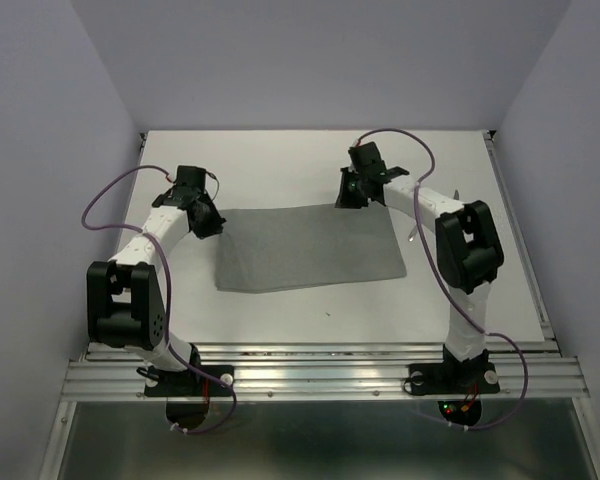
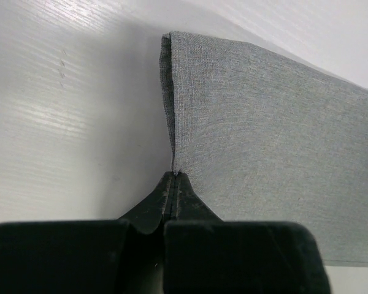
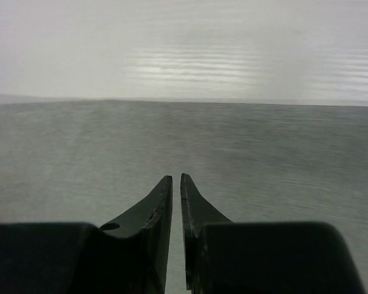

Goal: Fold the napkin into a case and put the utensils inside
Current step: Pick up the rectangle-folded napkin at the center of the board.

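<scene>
The grey napkin (image 1: 310,250) lies spread flat in the middle of the white table. My left gripper (image 1: 211,226) is at its far left corner and is shut on the cloth edge (image 2: 173,166), which rises in a small ridge up to the fingertips (image 2: 173,176). My right gripper (image 1: 347,196) is over the napkin's far edge, right of the middle. Its jaws (image 3: 175,177) stand a narrow slit apart, with nothing between them and grey cloth (image 3: 184,141) below. A slim silver utensil (image 1: 412,234) shows right of the napkin, mostly hidden by the right arm.
A second small silver tip (image 1: 458,194) pokes out behind the right forearm. The table (image 1: 280,160) has grey walls on three sides. A metal rail (image 1: 320,375) runs along the near edge by the arm bases. Purple cables loop above both wrists.
</scene>
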Tool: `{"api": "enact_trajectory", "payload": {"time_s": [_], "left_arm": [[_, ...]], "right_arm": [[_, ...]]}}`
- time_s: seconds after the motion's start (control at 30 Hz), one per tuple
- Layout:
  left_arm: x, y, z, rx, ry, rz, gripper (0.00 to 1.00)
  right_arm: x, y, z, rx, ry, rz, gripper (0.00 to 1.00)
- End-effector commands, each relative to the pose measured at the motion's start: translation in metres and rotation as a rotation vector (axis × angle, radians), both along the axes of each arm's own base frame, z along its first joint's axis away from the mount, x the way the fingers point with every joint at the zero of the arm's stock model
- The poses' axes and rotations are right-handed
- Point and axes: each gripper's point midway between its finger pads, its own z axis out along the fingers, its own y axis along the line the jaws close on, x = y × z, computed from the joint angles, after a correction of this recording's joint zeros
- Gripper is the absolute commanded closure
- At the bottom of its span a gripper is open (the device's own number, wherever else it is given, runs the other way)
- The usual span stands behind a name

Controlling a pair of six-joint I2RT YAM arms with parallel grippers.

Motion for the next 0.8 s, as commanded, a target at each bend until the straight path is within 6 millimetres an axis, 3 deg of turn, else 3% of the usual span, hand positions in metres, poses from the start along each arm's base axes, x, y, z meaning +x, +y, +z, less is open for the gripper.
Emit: {"api": "enact_trajectory", "payload": {"time_s": [0.0, 0.07, 0.1, 0.13, 0.17, 0.23, 0.3, 0.43, 0.63, 0.7, 0.77], "left_arm": [[0.009, -0.005, 0.038, -0.015, -0.091, -0.031, 1.0], [0.009, -0.006, 0.04, -0.018, -0.094, -0.036, 1.0], [0.011, -0.006, 0.041, -0.018, -0.094, -0.036, 1.0], [0.012, -0.007, 0.043, -0.02, -0.097, -0.038, 1.0], [0.013, -0.008, 0.042, -0.024, -0.093, -0.04, 1.0], [0.015, -0.01, 0.046, -0.035, -0.1, -0.046, 1.0], [0.017, -0.012, 0.049, -0.044, -0.108, -0.051, 1.0], [0.021, -0.016, 0.057, -0.059, -0.122, -0.066, 1.0], [0.024, -0.022, 0.072, -0.08, -0.142, -0.084, 1.0], [0.027, -0.026, 0.077, -0.084, -0.147, -0.09, 1.0], [0.028, -0.033, 0.08, -0.088, -0.148, -0.103, 1.0]], "right_arm": [[0.018, 0.054, 0.012, 0.099, -0.039, 0.095, 0.84], [0.021, 0.071, 0.009, 0.135, -0.023, 0.124, 0.84], [0.02, 0.082, -0.004, 0.139, 0.001, 0.137, 0.84], [0.022, 0.096, 0.003, 0.153, -0.016, 0.156, 0.84], [0.025, 0.097, -0.01, 0.149, 0.005, 0.149, 0.84], [0.031, 0.108, -0.009, 0.159, 0.001, 0.15, 0.84], [0.03, 0.114, -0.026, 0.155, 0.026, 0.15, 0.84], [0.033, 0.125, -0.037, 0.165, 0.046, 0.157, 0.84], [0.034, 0.118, -0.036, 0.14, 0.036, 0.123, 0.85], [0.039, 0.111, -0.015, 0.128, -0.015, 0.092, 0.85], [0.04, 0.098, -0.008, 0.089, -0.045, 0.043, 0.85]]}}
